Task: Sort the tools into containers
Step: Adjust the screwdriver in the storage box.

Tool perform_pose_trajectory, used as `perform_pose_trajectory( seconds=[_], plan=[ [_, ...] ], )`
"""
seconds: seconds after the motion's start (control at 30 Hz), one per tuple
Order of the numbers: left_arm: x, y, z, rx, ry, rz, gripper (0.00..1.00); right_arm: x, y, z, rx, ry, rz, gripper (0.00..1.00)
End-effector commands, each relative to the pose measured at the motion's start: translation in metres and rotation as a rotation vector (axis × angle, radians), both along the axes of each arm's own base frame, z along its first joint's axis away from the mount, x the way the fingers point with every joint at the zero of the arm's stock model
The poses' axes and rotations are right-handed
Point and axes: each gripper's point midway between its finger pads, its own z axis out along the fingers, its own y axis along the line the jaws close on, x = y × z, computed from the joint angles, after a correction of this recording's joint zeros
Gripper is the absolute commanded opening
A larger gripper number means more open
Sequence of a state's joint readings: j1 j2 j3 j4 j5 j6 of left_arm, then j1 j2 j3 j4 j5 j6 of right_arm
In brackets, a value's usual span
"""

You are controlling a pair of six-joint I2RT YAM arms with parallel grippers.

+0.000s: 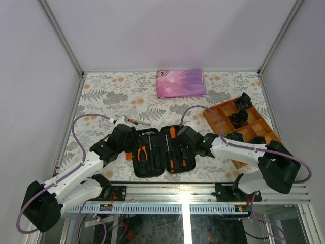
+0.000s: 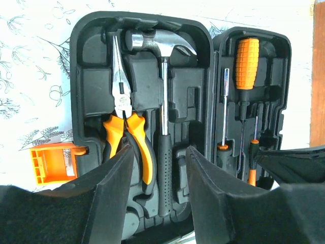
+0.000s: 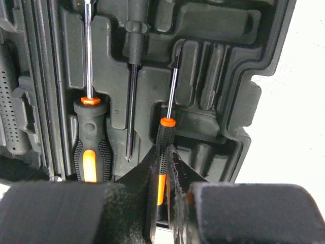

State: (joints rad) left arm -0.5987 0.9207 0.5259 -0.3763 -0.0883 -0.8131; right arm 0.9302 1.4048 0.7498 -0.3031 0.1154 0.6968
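Left arm (image 1: 76, 175) angles inward, left gripper (image 2: 160, 152) hanging with jaws apart; right arm (image 1: 238, 150) stretches across, right gripper (image 3: 165, 155) pinched onto the slim screwdriver (image 3: 163, 133).

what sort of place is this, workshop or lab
Probably a robotics lab cell: left arm and right arm bolted to a metal rail, plain walls in aluminium framing, a floral-covered table with a staged tool case.

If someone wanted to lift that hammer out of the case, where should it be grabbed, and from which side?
On the hammer, probably the bare metal shaft between the head and the rubber grip. It lies flat in its moulded slot in the case, so come straight down from above with a finger on either side of the shaft. The moulding looks recessed there, which should leave room.
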Motion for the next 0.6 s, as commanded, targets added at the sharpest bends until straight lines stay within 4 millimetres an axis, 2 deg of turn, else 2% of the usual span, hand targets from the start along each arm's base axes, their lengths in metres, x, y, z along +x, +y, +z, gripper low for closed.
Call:
perform_pose_trajectory(
  seconds=[0.0, 0.23, 0.57],
  plan=[
    [0.007, -0.003, 0.007, -0.016, -0.041, -0.008, 0.44, -0.009, -0.005, -0.010, -0.078, 0.056, 0.034, 0.11],
    [0.006, -0.001, 0.004, -0.016, -0.035, -0.005, 0.44, -0.017, -0.017, -0.028, -0.175, 0.124, 0.044, 0.00],
    [0.005, 0.001, 0.004, -0.007, -0.040, -0.003, 0.44, -0.031, -0.029, -0.056, -0.273, 0.217, 0.060, 0.00]
  ],
)
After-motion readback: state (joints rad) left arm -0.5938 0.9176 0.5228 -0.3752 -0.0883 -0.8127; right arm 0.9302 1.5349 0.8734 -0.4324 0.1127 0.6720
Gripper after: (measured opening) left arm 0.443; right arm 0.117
